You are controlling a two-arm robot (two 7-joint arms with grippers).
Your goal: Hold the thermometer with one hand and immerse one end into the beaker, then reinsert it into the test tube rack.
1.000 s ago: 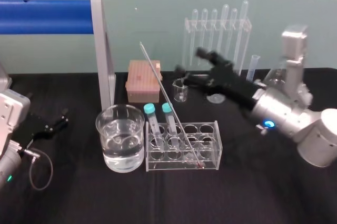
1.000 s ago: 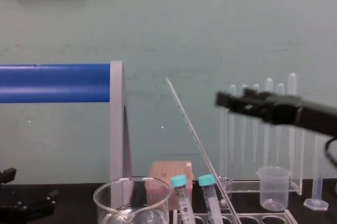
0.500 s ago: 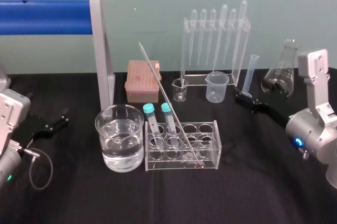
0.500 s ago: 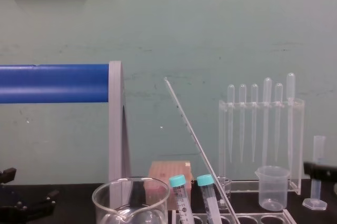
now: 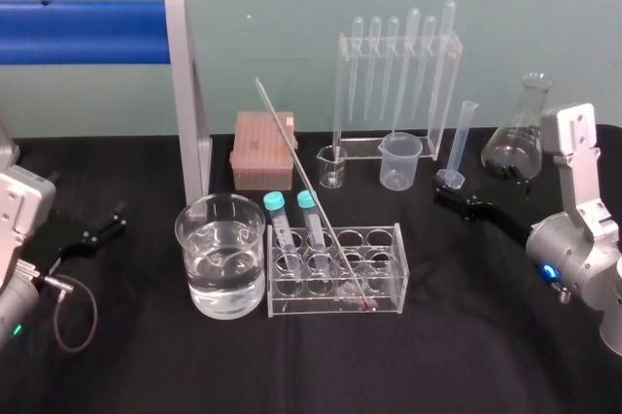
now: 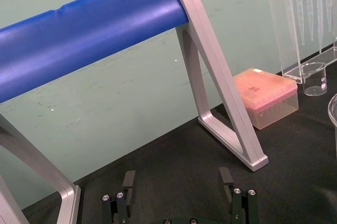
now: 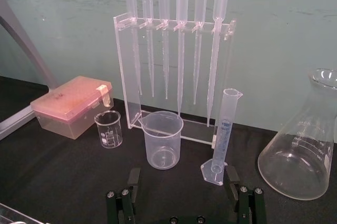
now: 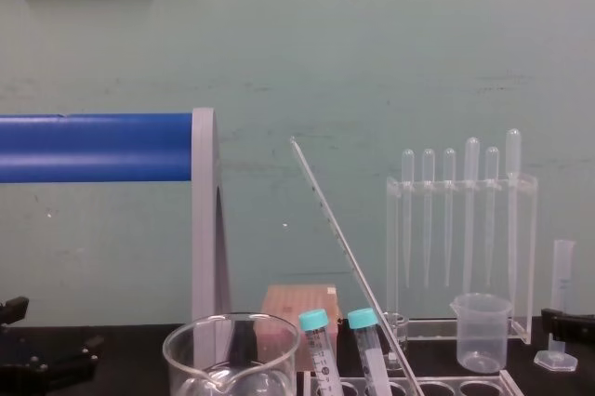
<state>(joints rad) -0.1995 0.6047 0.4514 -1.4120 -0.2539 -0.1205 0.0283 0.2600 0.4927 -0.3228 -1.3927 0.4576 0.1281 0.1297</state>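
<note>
The thermometer (image 5: 309,189), a long thin glass rod, leans in the test tube rack (image 5: 389,273) with its top tilted to the back left; it also rises past the teal-capped tubes as the thermometer (image 8: 339,238) in the chest view. The beaker (image 5: 222,254), partly filled with water, stands just left of the rack. My right gripper (image 5: 453,198) hovers open and empty to the right of the rack, near the measuring cylinder (image 7: 225,129); its fingers (image 7: 134,180) stand wide apart. My left gripper (image 6: 177,174) rests open at the table's left side.
At the back stand a pipette stand (image 5: 398,64), a plastic beaker (image 5: 400,161), a small glass beaker (image 5: 332,167), a conical flask (image 5: 515,137) and a pink tip box (image 5: 264,150). A blue bar on a grey frame (image 5: 188,93) spans the left rear.
My right arm has drawn back from above the rack's far side to the table's right and come lower. The thermometer, rack and beaker have not moved.
</note>
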